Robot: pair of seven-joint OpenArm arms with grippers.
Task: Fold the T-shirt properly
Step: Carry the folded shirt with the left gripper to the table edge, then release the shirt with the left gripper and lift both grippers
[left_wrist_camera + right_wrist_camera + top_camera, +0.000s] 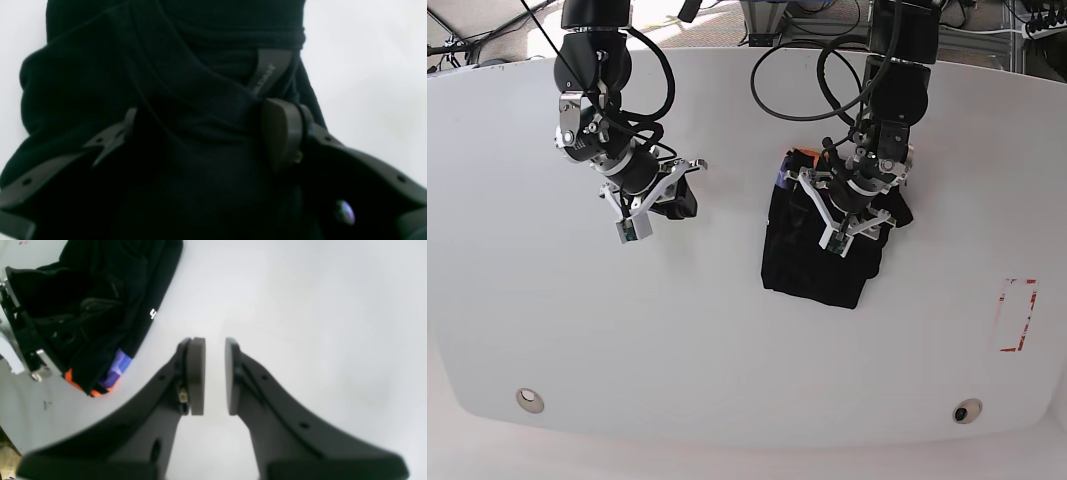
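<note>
Base view showed us the T-shirt lying bunched and partly folded right of the table's middle, a strip of orange and purple print showing at its far edge. The left gripper sat on its upper part; in the dim left wrist view, the pads were part open over the cloth, probably to drag a fold across. The right gripper hung empty, pads slightly apart, well clear of the shirt. We judged there was open surface on every side of the bundle for spreading it.
</note>
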